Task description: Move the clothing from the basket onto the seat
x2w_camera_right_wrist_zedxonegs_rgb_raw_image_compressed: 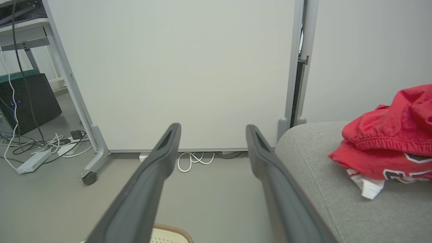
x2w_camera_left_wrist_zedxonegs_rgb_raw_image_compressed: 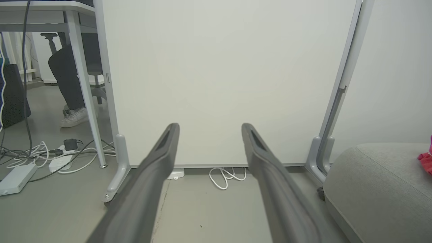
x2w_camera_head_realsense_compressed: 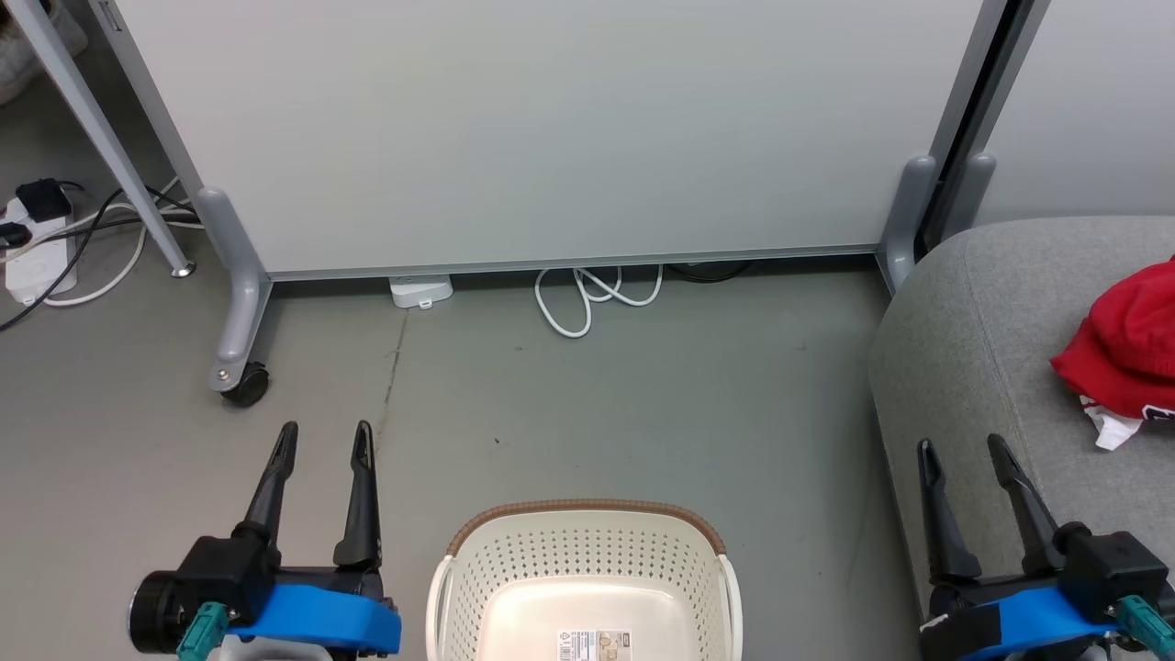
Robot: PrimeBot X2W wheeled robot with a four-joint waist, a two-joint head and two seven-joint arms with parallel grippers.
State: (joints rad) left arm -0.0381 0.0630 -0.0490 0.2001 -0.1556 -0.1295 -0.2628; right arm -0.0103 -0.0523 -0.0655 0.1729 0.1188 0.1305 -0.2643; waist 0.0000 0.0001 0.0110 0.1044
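The red clothing (x2w_camera_head_realsense_compressed: 1124,353) lies in a heap on the light-grey seat (x2w_camera_head_realsense_compressed: 973,340) at the right, a white lining and dark lettering showing at its lower edge. In the right wrist view the clothing (x2w_camera_right_wrist_zedxonegs_rgb_raw_image_compressed: 388,148) rests on the seat (x2w_camera_right_wrist_zedxonegs_rgb_raw_image_compressed: 324,175) to the right of my fingers. The cream basket (x2w_camera_head_realsense_compressed: 584,588) with a brown rim stands on the floor at bottom centre, nothing in the part I see. My left gripper (x2w_camera_head_realsense_compressed: 326,439) is open over the floor left of the basket. My right gripper (x2w_camera_head_realsense_compressed: 962,452) is open above the seat's near edge.
A white partition panel (x2w_camera_head_realsense_compressed: 551,128) on grey wheeled feet (x2w_camera_head_realsense_compressed: 240,367) closes the far side. White cable loops (x2w_camera_head_realsense_compressed: 597,294) lie at its base, and a power strip with cords (x2w_camera_head_realsense_compressed: 37,248) at the far left. A person's leg and shoe (x2w_camera_left_wrist_zedxonegs_rgb_raw_image_compressed: 72,101) show beyond a desk leg.
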